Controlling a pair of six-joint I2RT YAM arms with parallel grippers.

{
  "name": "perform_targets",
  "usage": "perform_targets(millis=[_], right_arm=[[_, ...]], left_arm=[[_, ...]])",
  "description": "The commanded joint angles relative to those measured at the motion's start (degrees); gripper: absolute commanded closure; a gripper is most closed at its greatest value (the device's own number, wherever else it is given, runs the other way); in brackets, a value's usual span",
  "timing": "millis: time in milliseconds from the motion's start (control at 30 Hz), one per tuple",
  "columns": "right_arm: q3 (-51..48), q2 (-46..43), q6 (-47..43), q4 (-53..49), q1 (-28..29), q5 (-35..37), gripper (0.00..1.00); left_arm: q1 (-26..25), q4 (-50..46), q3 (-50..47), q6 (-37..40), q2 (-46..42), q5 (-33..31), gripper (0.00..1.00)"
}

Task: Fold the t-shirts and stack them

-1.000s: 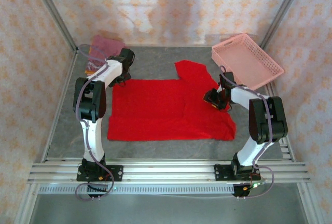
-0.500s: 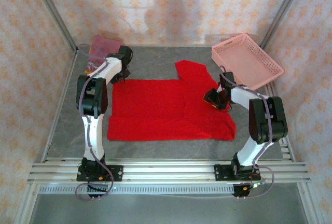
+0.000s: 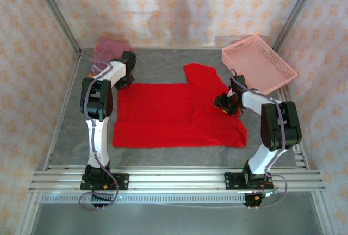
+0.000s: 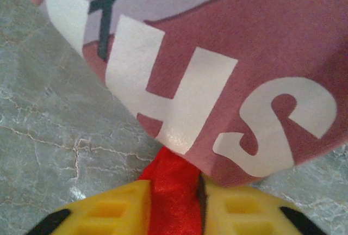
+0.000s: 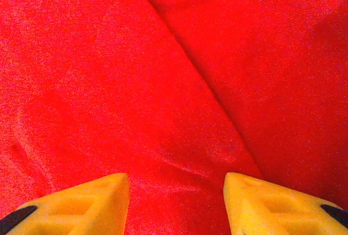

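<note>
The plain bright red cloth t-shirt (image 3: 163,115) lies flat on the grey tabletop (image 3: 157,63). At its far-left corner the left gripper (image 4: 174,194) has its jaws closing on red cloth, likely for folding. On its right side the right gripper (image 5: 176,191) rests, jaws half apart, holding nothing.

Red tee (image 3: 163,115): soft cloth, matt, fine knit grain. Maroon-pink tee (image 4: 283,39): cloth, matt; its white lettering (image 4: 179,88) is smooth print w/ slight sheen. Tabletop (image 4: 49,131): grey, stone-look, veined, dull. Basket (image 3: 259,63): pink plastic lattice. Rails (image 3: 174,179): bare ribbed metal. Left gripper (image 4: 175,205), 2 fingers (image 4: 109,213): smooth yellow plastic.
</note>
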Motion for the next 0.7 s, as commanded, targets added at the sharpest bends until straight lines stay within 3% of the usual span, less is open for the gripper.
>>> perform_targets(millis=[0,133,500,667], right_arm=[[0.48,-0.09,-0.52,-3.04,-0.22,0.86,0.50],[0.72,-0.57,-0.60,-3.39,-0.24,0.88,0.50],[6.48,-5.19,-2.84,-6.55,0.73,1.82,0.50],[16.42,0.44,-6.88,-8.31,2.91,7.15,0.50]], left_arm=[[0.91,-0.49,0.58,0.16,1.58,-0.05,0.81],[1.19,-0.07,0.27,0.33,1.83,0.87,1.00],[1.29,4.96,-5.61,1.57,-4.78,3.10,1.00],[1.29,5.95,-7.11,2.16,-7.64,4.62,1.00]])
